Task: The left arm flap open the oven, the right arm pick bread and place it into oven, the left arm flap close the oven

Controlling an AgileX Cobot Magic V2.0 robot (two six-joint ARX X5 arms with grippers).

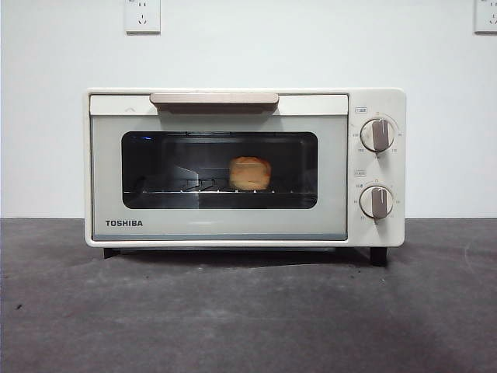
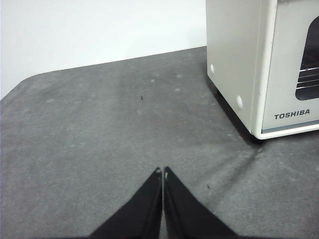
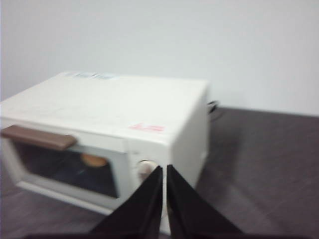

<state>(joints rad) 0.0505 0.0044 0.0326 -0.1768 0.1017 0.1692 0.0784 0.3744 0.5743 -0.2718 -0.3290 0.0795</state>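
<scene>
The cream-white TOSHIBA oven [image 1: 245, 167] stands on the dark table with its door shut. Behind the dark glass, the golden bread [image 1: 250, 173] rests on the wire rack. The beige bar handle [image 1: 214, 99] runs along the door's top edge. My left gripper [image 2: 163, 171] is shut and hovers low over the bare table beside the oven [image 2: 259, 74], apart from it. High above and off to one side, my right gripper [image 3: 163, 168] is shut with nothing in it, facing the oven [image 3: 107, 134] and the bread [image 3: 93, 160]. Neither arm shows in the front view.
Two taupe knobs [image 1: 377, 134] [image 1: 377, 202] sit on the oven's right panel. A white wall with sockets [image 1: 142, 15] stands behind. A black cable [image 3: 213, 105] lies behind the oven. The grey table [image 1: 248, 318] stretches in front.
</scene>
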